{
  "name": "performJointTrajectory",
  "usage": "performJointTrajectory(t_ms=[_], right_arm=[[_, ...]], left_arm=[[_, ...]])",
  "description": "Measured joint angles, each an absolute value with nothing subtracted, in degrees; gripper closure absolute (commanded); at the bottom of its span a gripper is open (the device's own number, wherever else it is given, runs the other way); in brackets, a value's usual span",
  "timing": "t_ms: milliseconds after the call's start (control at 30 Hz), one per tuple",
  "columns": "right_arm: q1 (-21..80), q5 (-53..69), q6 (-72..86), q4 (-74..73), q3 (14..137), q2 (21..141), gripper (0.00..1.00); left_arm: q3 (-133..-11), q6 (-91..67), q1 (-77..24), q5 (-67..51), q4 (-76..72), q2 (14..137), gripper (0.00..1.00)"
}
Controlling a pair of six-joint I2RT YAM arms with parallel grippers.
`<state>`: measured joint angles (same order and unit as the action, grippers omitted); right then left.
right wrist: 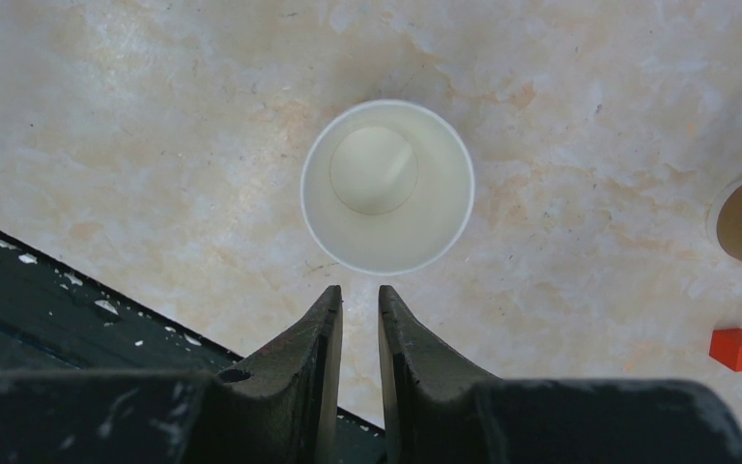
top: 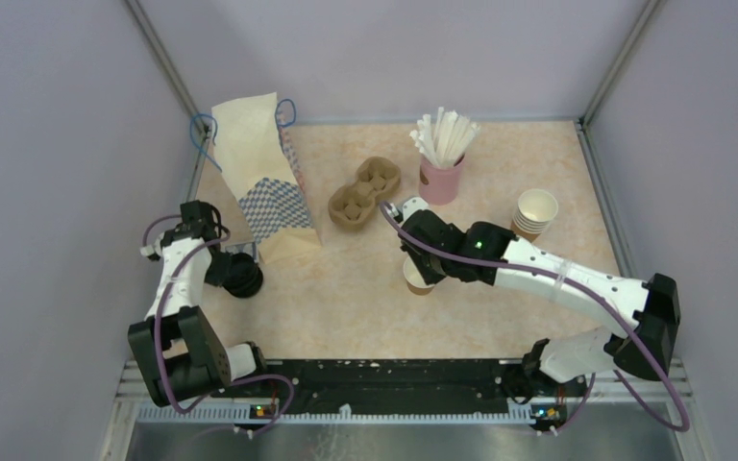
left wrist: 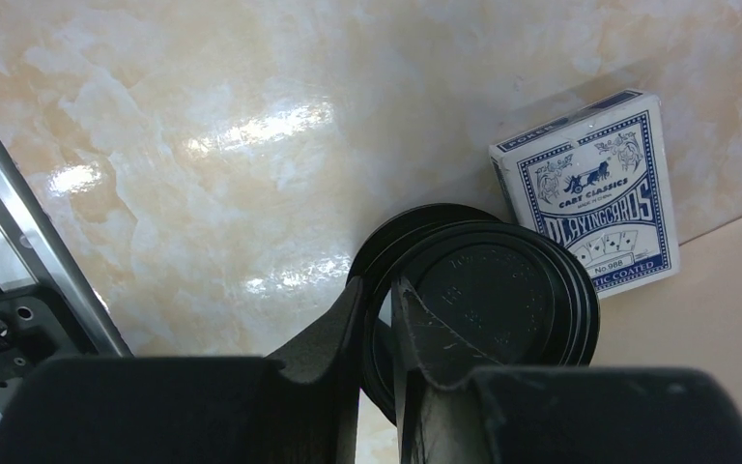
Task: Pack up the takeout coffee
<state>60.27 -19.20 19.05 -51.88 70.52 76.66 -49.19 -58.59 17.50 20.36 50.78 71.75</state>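
**Left gripper (left wrist: 379, 292) goes for a black lid (left wrist: 483, 309) to top the coffee cup (right wrist: 386, 198)**

Left gripper is farther from my view. Its jaws are almost together with the rim of the top black lid between them, so I think it is pinching that lid. The lids sit in a small pile near the left edge of the table (top: 346, 317), just beside a box of playing cards (left wrist: 594, 198) and the paper bag (top: 255, 158). I cannot count the pile.

My right gripper (right wrist: 359, 295) hangs over the coffee cup, jaws close together and holding nothing. The coffee cup stands upright near the middle of the table, a bit toward the near edge, with no lid on.

I think we are at the lid step. Next I must lift the lid, carry it over and press it flat on the cup.

I count one open cup, one bag, one cup carrier (top: 365, 192) with two holes, one pink cup (top: 440, 181) of straws, one stack of spare cups (top: 535, 213) and one red block (right wrist: 738, 349).
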Motion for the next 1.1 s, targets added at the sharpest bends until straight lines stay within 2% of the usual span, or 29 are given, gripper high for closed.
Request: performJointTrajectory(t_ms=[167, 300, 467, 1100], right_arm=[[60.3, -19.2, 19.0, -51.9, 70.5, 76.7, 0.80], [60.3, -19.2, 19.0, -51.9, 70.5, 76.7, 0.80], [60.3, -19.2, 19.0, -51.9, 70.5, 76.7, 0.80], [60.3, -19.2, 19.0, -51.9, 70.5, 77.8, 0.80]], left_arm=[[-49.2, -58.6, 17.5, 20.3, 51.0, 71.7, 0.88], [-49.2, -58.6, 17.5, 20.1, 51.2, 71.7, 0.84], [-49.3, -58.6, 17.5, 19.5, 51.3, 71.8, 1.00], [-53.6, -58.7, 17.5, 19.1, 54.3, 67.2, 1.00]])
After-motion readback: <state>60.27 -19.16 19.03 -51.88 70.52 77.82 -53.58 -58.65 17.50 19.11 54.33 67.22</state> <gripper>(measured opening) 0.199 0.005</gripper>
